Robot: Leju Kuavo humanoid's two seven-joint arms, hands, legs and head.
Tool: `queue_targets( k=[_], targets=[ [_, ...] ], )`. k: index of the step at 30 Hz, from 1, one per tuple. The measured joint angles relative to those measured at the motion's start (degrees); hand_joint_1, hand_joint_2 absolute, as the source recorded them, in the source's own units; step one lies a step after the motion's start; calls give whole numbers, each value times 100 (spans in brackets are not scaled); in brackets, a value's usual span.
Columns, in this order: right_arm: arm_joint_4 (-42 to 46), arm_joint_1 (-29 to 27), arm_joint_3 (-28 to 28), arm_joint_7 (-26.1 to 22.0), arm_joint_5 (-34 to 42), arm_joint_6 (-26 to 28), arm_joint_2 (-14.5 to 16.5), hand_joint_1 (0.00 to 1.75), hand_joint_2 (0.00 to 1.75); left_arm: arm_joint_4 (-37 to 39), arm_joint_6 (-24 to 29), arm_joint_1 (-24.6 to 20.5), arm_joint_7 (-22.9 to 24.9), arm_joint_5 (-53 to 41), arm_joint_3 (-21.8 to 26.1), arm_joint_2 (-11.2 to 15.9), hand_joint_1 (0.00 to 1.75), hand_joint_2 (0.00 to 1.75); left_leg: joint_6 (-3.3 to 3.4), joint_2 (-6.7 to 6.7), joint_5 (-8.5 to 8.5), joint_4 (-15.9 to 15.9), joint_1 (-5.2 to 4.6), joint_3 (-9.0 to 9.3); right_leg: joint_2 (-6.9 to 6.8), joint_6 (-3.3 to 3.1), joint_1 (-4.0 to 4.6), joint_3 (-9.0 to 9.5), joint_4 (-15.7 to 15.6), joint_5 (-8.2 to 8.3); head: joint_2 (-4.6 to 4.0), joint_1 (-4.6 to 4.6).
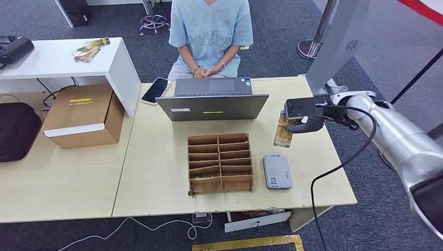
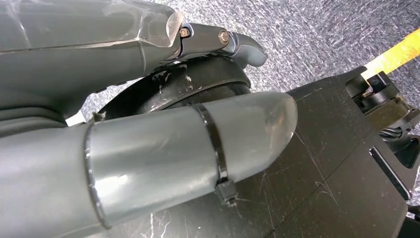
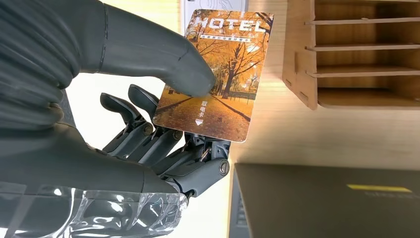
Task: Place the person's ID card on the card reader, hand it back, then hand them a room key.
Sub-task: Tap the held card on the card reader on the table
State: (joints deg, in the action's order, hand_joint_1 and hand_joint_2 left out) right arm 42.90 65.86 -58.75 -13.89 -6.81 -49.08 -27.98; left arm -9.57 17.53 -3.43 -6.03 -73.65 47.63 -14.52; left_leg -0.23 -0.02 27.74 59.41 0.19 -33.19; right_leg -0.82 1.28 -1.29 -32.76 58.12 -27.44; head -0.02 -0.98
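Your right hand point(image 1: 305, 119) pinches the hotel room key point(image 3: 214, 74) between thumb and fingers, holding it in the air over the worktop's point(image 1: 156, 172) right side, between the laptop point(image 1: 213, 99) and the card reader point(image 1: 277, 171). Your left hand point(image 2: 148, 124) hangs down by the robot's body; its fingers are open and hold nothing.

The likeliest trouble is the pinch itself: it sits midway along one long edge of the key, so a quick swing toward the person point(image 1: 210, 36) could let the smooth key pivot or slip out onto the worktop. The raised laptop lid stands between your hand and the person at the far edge, so a low reach may clip it; go over or around. The wooden slotted rack point(image 1: 220, 162) sits just beside the reader, near the front edge.

The worktop is pale wood laminate, with a phone point(image 1: 155, 90) at the far edge by the laptop. A cardboard box point(image 1: 83, 115) and a white shelf point(image 1: 62, 57) stand at the left; grey carpet lies around.
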Motion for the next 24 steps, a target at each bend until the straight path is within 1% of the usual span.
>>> queue_targets(
  k=[5, 10, 16, 24],
  targets=[
    [-483, -73, -350, -96, -135, 234, 270, 175, 175, 0, 1, -3, 8, -13, -15, -8, 0, 0, 0, 0, 0, 0, 0, 0, 0, 0, 0, 0, 0, 0, 0, 0],
    [-948, -105, -633, -4, -390, 399, 506, 175, 175, 0, 1, -8, 26, -22, -17, -13, 0, 0, 0, 0, 0, 0, 0, 0, -1, 0, 0, 0, 0, 0, 0, -1],
    [-1355, -112, -846, -38, -463, 392, 681, 175, 175, 0, 0, -10, 30, -39, -19, -14, 0, 0, 0, 0, 0, 0, 0, 0, 0, 0, 0, 0, 0, 0, 0, 0],
    [-1645, -101, -1037, -145, -504, 233, 850, 175, 175, 0, 0, -11, 30, -40, -20, -14, 0, 0, 1, 0, -1, 0, 0, 0, 0, 0, 0, 0, 0, 0, 0, 0]
  ],
)
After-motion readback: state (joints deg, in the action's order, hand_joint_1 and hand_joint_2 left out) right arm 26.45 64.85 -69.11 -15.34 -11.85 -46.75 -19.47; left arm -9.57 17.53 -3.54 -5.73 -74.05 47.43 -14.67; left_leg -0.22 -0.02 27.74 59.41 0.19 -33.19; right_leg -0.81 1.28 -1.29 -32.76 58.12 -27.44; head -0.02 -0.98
